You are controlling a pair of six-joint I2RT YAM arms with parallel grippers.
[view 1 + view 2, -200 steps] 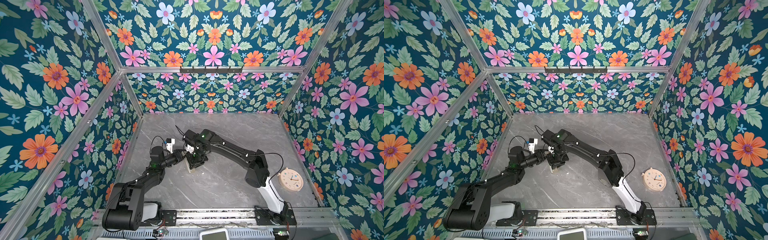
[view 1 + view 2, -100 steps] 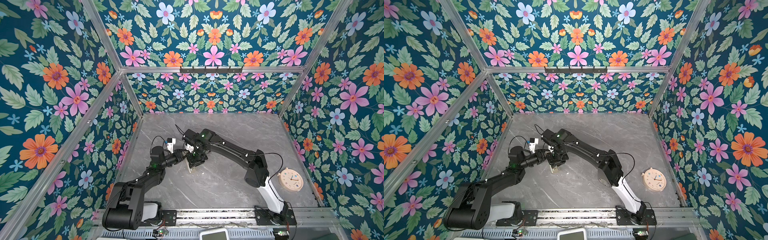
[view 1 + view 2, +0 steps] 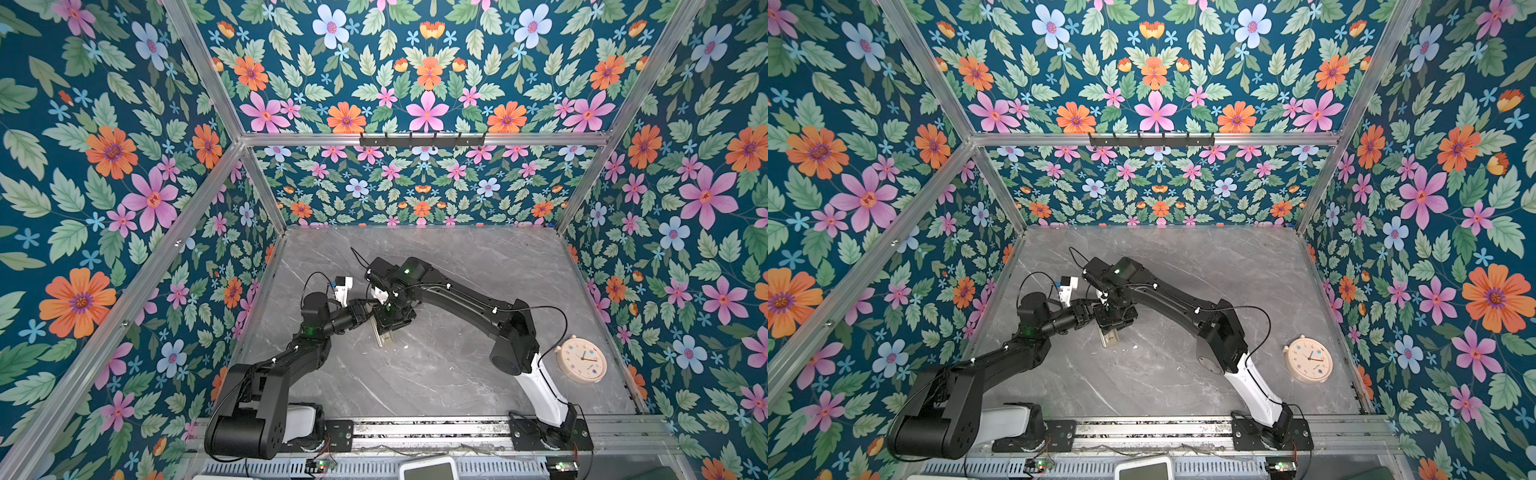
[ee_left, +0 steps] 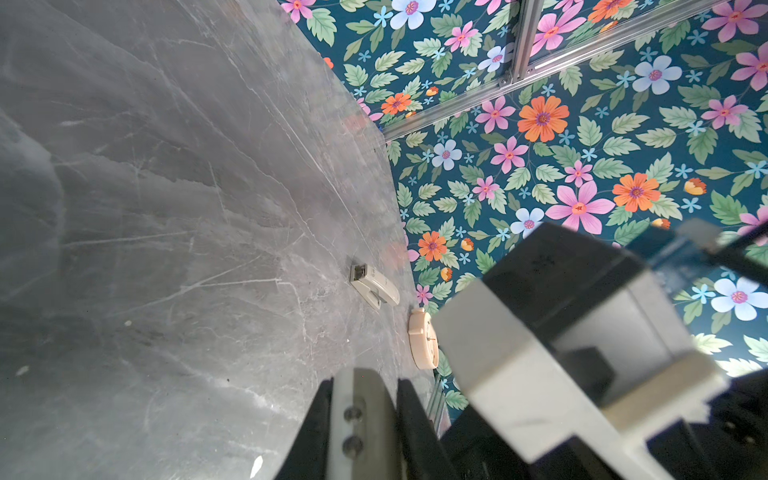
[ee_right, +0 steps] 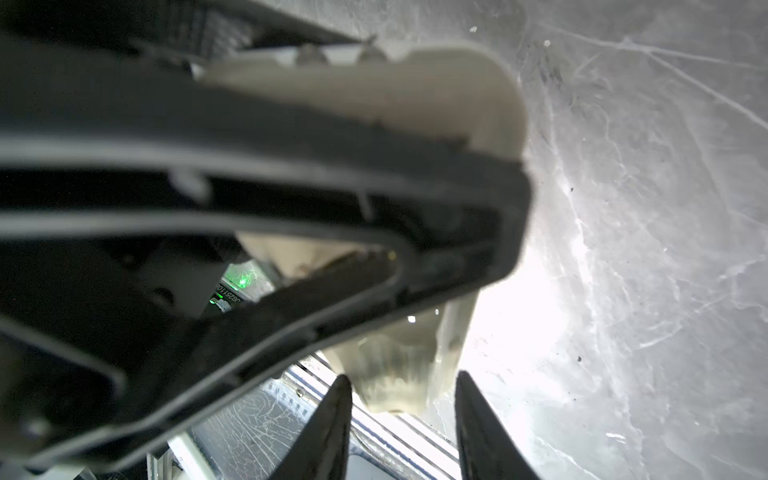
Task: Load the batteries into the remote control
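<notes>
Saw left fingers [image 5: 291, 137] clenched on remote control [image 3: 384, 338], I think; right fingers [image 5: 328, 424] parted astride it. Batteries not visible; I judged loading unfinished.

A slim beige remote control [image 4: 358, 415] is seen clamped between the black fingers of the left gripper [image 4: 365, 380]. On the grey marbled tabletop [image 4: 166, 187] a short cream stepped block [image 4: 374, 286] is laid — near it, a round cream clock [image 4: 422, 340] by the floral wall [image 4: 582, 145].
</notes>
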